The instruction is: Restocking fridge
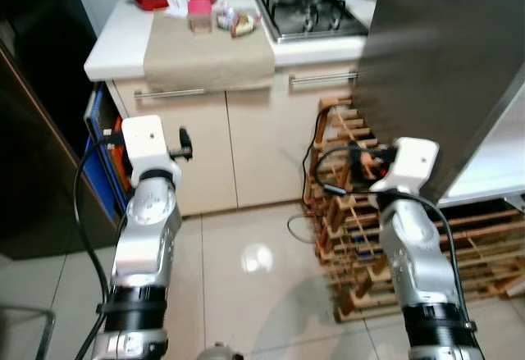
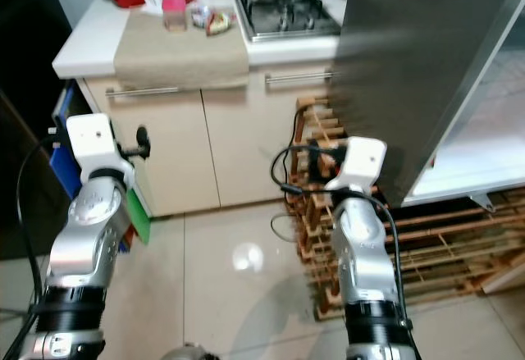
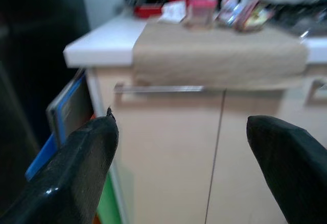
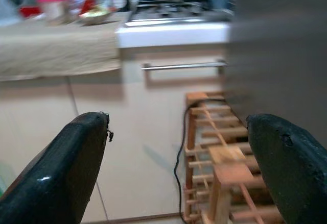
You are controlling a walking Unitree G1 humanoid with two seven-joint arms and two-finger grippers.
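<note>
Both grippers [image 3: 181, 132] [image 4: 184, 152] spread open, seemingly empty, facing cabinets [image 1: 205, 155]

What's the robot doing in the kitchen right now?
It is standing in front of the counter, holding nothing. Its left end effector and right end effector are both open and raised toward the cabinets. On the beige cloth sit a pink-lidded jar and some small packets, probably the things to put away. The fridge door stands open on the robot's right, above a wooden rack on the floor. Nothing has been picked up yet.
</note>
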